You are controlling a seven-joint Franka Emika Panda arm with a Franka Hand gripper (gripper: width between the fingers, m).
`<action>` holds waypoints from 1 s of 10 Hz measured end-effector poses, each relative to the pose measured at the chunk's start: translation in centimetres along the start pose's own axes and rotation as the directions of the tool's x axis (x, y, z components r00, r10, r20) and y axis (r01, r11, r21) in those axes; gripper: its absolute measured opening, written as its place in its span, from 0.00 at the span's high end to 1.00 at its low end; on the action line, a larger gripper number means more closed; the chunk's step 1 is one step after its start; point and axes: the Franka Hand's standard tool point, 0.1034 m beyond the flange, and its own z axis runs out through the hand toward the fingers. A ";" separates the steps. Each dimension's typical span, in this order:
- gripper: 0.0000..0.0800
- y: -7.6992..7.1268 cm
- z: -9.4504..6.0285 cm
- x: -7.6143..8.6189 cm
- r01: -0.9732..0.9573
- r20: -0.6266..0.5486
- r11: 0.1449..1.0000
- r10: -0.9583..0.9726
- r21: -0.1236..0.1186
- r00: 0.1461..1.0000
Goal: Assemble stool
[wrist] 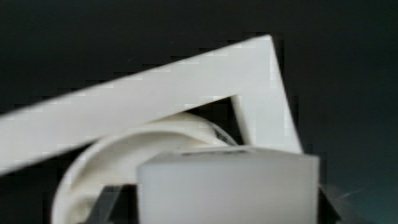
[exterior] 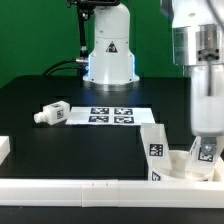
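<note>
The round white seat [exterior: 181, 168] lies at the exterior view's lower right, tucked into the corner of the white rails. One white leg [exterior: 156, 143] with a square tag stands upright at the seat's left side. My gripper [exterior: 205, 153] reaches down over the seat and is shut on a second tagged leg [exterior: 207, 150], which it holds upright in the seat. In the wrist view this leg [wrist: 228, 185] fills the space between my dark fingers [wrist: 118, 203], and the seat's curved rim [wrist: 111, 160] shows behind it. A third leg [exterior: 52, 114] lies loose on the exterior view's left.
The marker board [exterior: 110, 114] lies flat at mid-table in front of the robot base [exterior: 108, 55]. A long white rail [exterior: 80, 188] runs along the front edge, and another white piece [exterior: 4, 148] sits at the far left. The rails' corner [wrist: 196, 85] frames the seat in the wrist view.
</note>
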 end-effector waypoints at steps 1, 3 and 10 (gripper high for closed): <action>0.58 0.0 0.1 -0.5 0.017 0.003 1.000 -0.017 0.012 1.000; 0.56 0.1 0.1 -0.5 0.064 0.002 0.998 -0.064 0.020 0.998; 0.19 -0.5 -3.0 -1.0 0.747 0.023 0.664 -0.747 0.010 0.664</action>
